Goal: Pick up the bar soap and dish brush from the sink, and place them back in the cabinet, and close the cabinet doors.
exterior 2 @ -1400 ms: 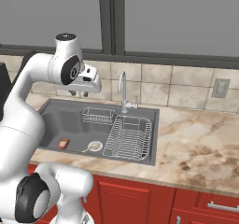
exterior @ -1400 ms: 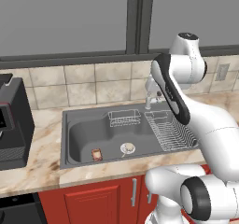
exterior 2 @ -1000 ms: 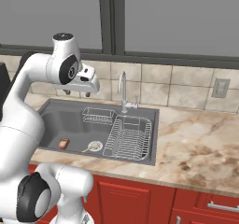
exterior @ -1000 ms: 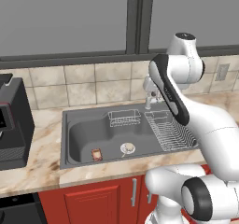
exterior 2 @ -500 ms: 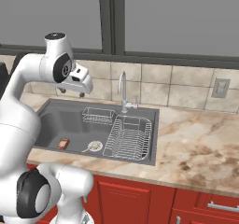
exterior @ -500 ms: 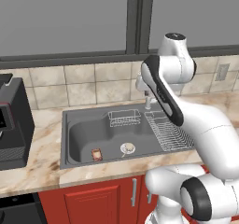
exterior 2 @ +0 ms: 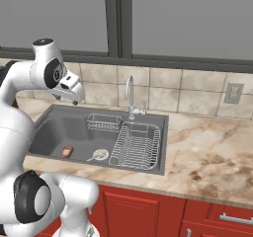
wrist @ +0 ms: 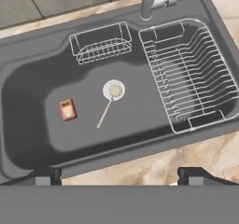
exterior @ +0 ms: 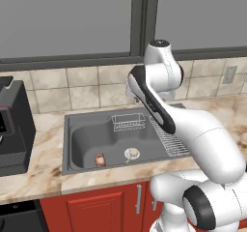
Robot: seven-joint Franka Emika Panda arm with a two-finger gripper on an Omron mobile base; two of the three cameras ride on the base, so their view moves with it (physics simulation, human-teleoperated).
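pincer [wrist: 119, 174] hovering high over the sink [wrist: 28, 148], fingers spread wide, holding nothing.
the bar soap [wrist: 67, 109] is lying flat on the basin floor left of the drain [wrist: 114, 89]; next it is needing a descent onto the soap before closing.

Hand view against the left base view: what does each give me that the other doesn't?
Hand view alone: both dark fingers, spread wide and empty, and the faucet base unblocked. Left base view alone: the window, a black appliance on the counter, the red lower doors, and the arm crossing the large wire rack. Both: the tiled backsplash, the sink, bar soap, drain and small wire basket.
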